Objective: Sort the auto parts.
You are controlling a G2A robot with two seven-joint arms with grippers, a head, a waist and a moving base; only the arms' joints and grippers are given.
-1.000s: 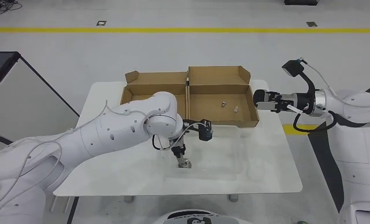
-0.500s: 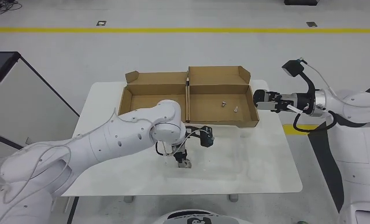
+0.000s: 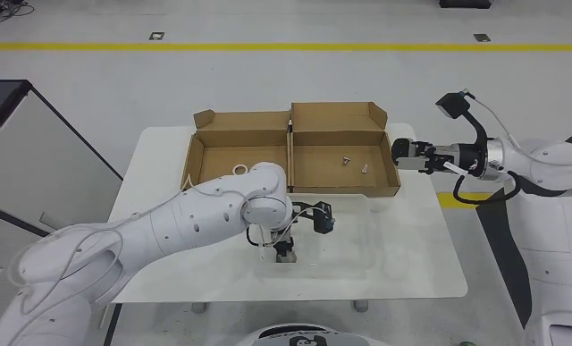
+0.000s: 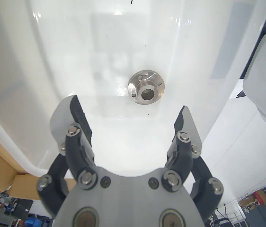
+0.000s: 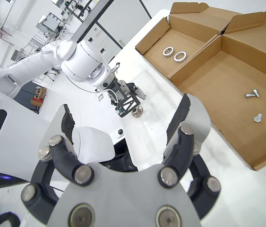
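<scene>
From the top view, looking steeply down from above the arms, taking in the whole desk (image 3: 402,248), both cardboard boxes (image 3: 322,163) and the floor beyond, from well back. From the left wrist view, peering along the left fingers (image 4: 79,114) straight into the white tray (image 4: 52,48), hovering close over the metal hub (image 4: 146,90). From the right wrist view, gazing past the right fingers (image 5: 179,116) from off the desk's side, facing slantwise across boxes and tray, from farther away. Sharing tray and hub between both wrist views; sharing boxes and desk between top and right wrist views.
</scene>
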